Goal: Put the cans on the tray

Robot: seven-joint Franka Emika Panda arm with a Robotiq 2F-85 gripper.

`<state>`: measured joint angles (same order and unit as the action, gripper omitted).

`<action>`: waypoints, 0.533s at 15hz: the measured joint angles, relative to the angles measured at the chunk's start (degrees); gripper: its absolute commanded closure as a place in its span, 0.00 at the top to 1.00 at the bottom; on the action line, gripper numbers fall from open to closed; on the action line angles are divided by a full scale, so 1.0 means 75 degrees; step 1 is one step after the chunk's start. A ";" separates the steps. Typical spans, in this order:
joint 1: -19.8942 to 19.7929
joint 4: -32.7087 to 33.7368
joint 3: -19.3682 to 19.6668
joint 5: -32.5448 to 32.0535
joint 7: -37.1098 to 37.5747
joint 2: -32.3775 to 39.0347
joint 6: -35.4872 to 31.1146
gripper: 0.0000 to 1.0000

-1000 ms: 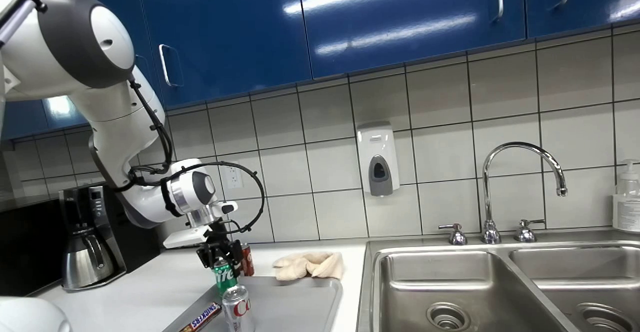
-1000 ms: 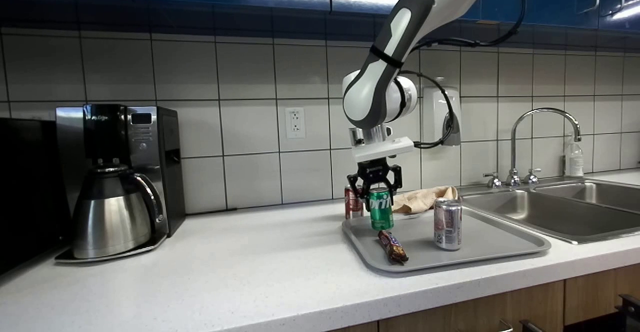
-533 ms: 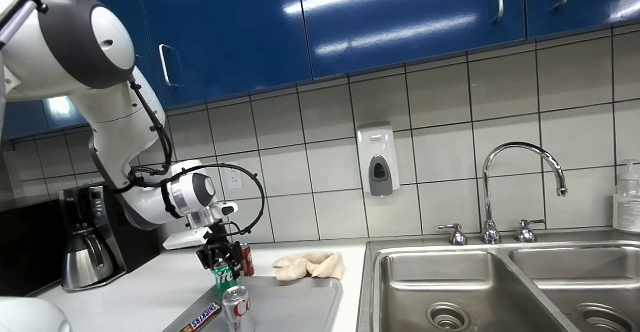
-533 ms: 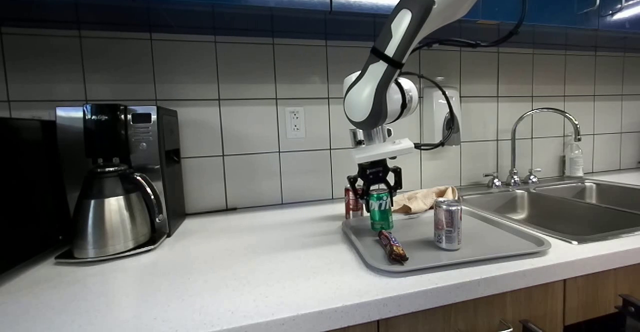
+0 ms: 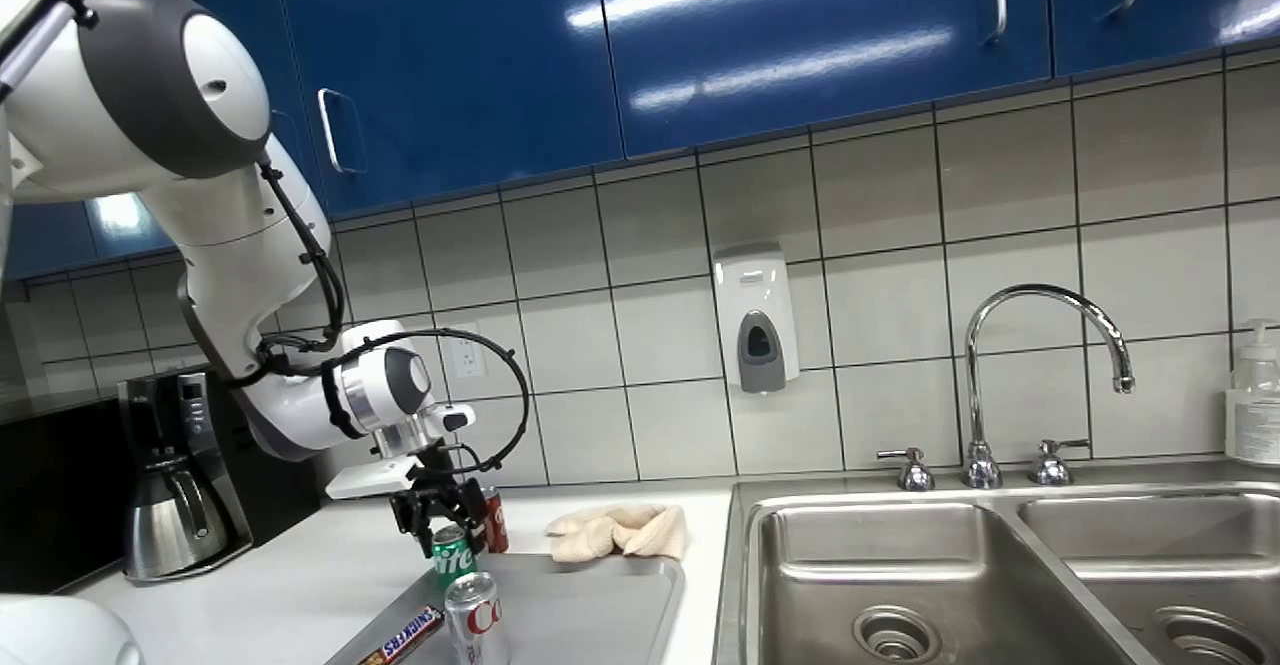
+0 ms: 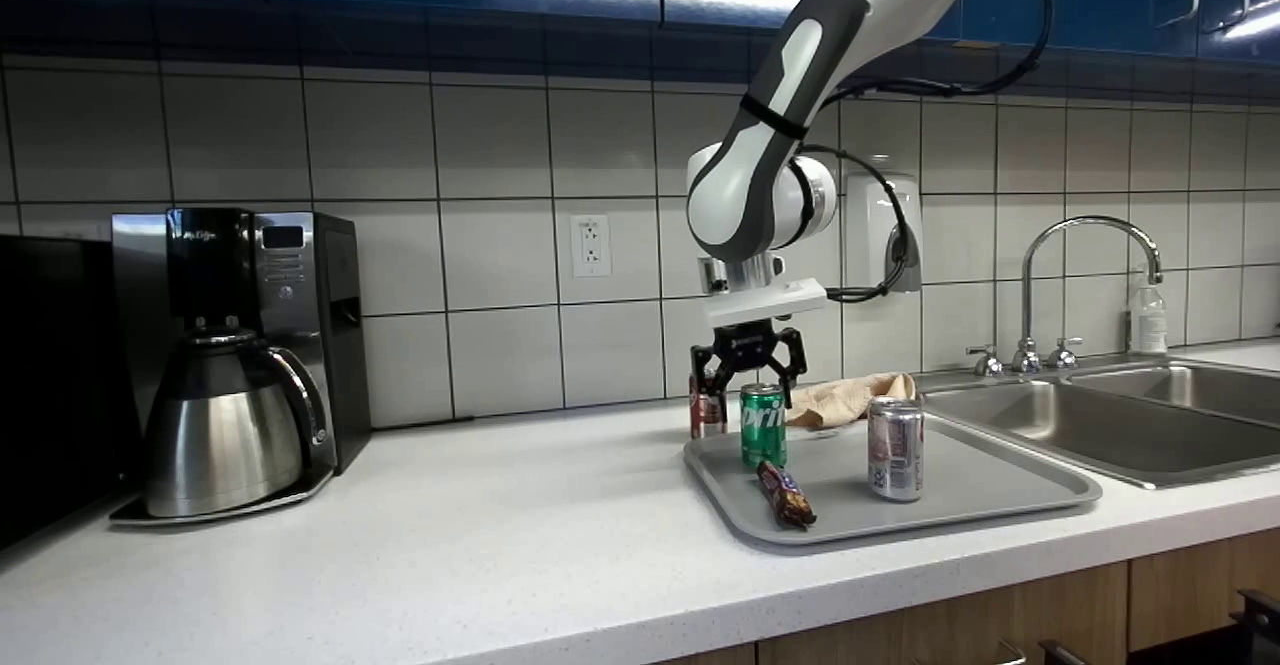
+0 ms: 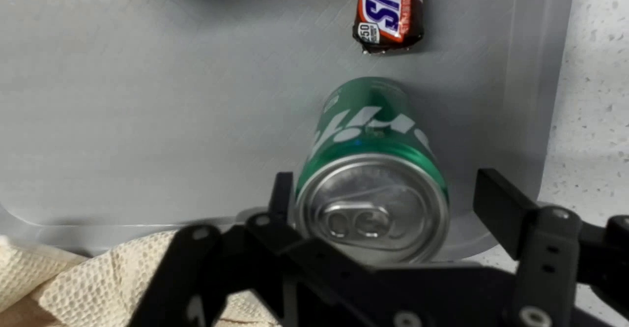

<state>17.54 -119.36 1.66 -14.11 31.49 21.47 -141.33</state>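
Gripper [image 7: 385,189] wide around the green can [image 7: 372,135], upright on the tray [image 7: 172,120]; silver can [image 6: 895,448] (in an exterior view) at green's three o'clock!

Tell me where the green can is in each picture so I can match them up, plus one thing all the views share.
In an exterior view: green can low, left of centre, partly behind the silver can.
In an exterior view: green can right of centre, lower half, behind the candy bar.
Wrist view: green can large, right of centre, between the open jaws.
Shared landmark: the candy bar, lying on the tray in all three.
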 measured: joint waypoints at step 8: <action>0.0005 0.0327 -0.0031 0.0020 0.0000 -0.0010 0.0006 1.00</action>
<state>17.58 -116.90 1.43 -13.95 31.48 21.39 -141.28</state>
